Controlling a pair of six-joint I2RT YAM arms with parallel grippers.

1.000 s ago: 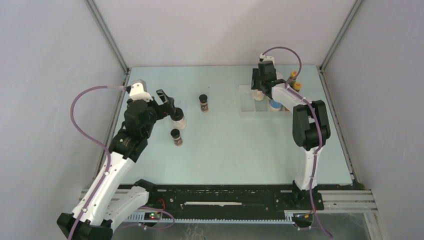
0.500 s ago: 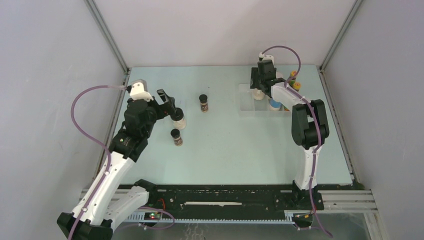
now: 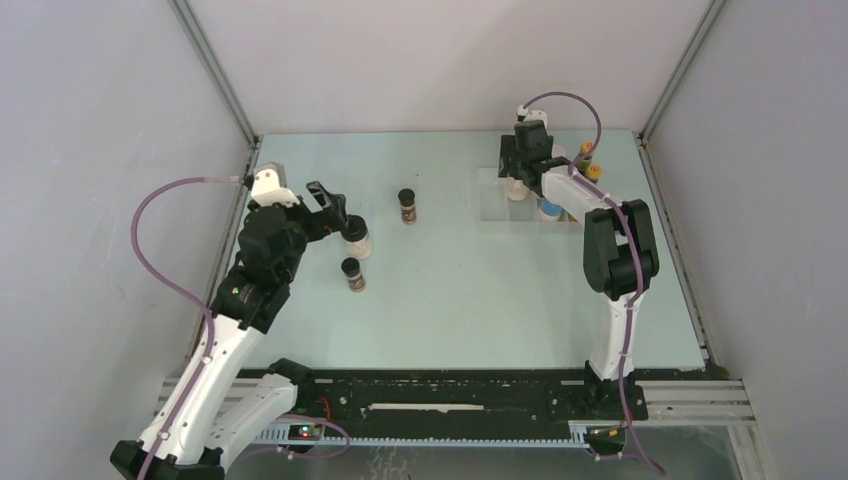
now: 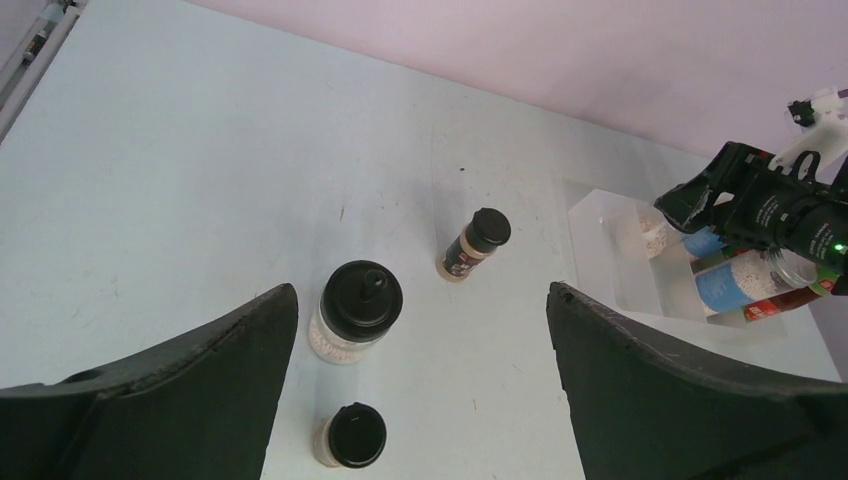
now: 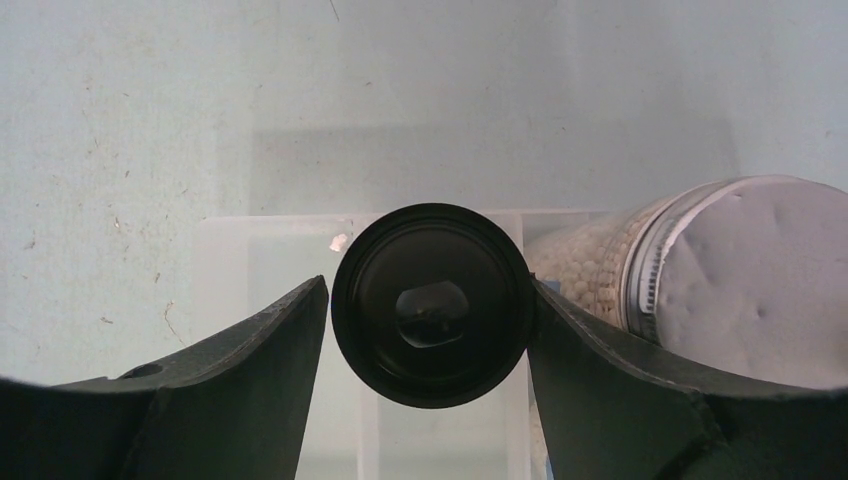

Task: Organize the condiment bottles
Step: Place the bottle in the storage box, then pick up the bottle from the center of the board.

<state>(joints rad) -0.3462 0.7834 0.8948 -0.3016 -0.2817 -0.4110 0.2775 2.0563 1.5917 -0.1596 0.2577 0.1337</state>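
Observation:
My left gripper hangs open above the table's left side. Below it stand a black-lidded pale jar near the left finger and a tiny dark jar. A second tiny dark jar stands farther off. My right gripper straddles another black-lidded jar standing in the clear tray. There is a slim gap at its left finger, and its right finger is against the lid. A grey-lidded jar stands right beside it.
The clear tray sits at the back right and holds blue-labelled jars and two red sauce bottles with yellow caps. Grey walls and metal rails enclose the table.
The right jaws have spread apart from the black-lidded jar in the tray. The left arm has drawn back slightly to the left, its gripper still wide open.

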